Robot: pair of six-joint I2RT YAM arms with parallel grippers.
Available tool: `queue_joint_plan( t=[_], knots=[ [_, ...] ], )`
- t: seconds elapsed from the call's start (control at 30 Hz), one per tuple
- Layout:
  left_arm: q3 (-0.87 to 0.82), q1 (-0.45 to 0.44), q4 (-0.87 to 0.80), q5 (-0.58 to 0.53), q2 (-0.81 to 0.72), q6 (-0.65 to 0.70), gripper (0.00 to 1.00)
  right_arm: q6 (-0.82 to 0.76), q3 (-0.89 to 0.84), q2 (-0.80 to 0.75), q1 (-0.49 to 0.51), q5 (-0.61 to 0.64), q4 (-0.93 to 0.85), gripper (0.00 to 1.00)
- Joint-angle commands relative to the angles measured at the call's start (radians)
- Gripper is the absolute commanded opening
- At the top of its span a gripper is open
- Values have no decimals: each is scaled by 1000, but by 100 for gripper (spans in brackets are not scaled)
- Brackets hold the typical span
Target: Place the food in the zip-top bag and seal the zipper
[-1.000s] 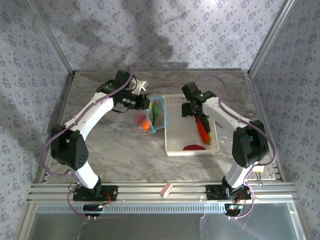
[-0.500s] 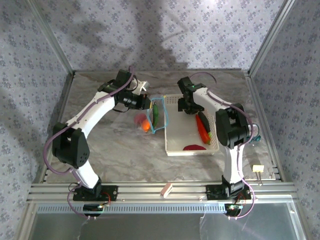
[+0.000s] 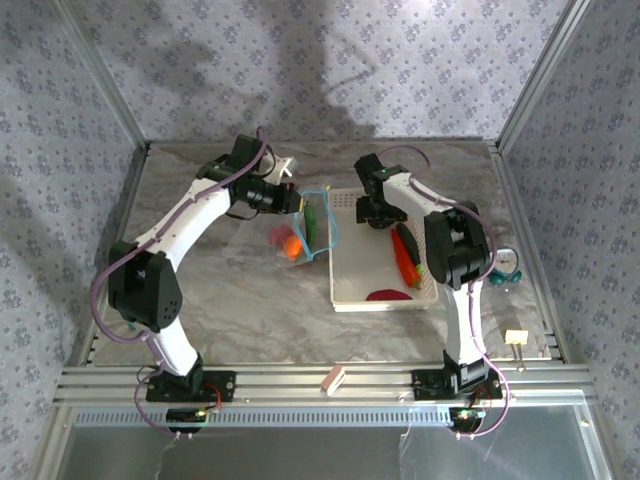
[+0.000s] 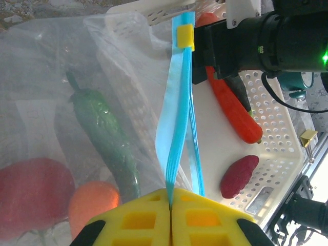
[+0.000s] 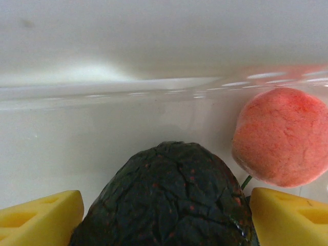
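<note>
While the left end effector [image 4: 170,205] pinches the zipper [image 4: 177,118], food [image 4: 102,133] lies beyond.

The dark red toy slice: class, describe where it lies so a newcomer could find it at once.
Find the white perforated plastic basket on the right half of the marbled table. Near its front edge lies the dark red slice, just before the long red-orange chili. It alone is short, oval and dark red.
</note>
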Motion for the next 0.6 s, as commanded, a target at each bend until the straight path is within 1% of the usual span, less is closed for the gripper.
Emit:
queue_joint_plan(
  t=[0.0, 0.1, 0.27, 0.43, 0.57],
  knots=[
    [33, 7, -2, 10, 17, 18, 8, -8, 21, 17, -9, -13, -15, 81],
    [32, 7, -4, 10, 16, 16, 8, -6, 9, 6, -13, -29, -10, 72],
    [33, 7, -3, 11, 13, 13, 8, -1, -32, -41, -5, -41, 7, 61],
    [23, 6, 0, 10, 8, 13, 7, 4, -78, -132, 13, -39, 11, 60],
    [21, 6, 3, 10, 8, 10, 7, 4, -131, -253, 44, -56, 19, 60]
  ],
)
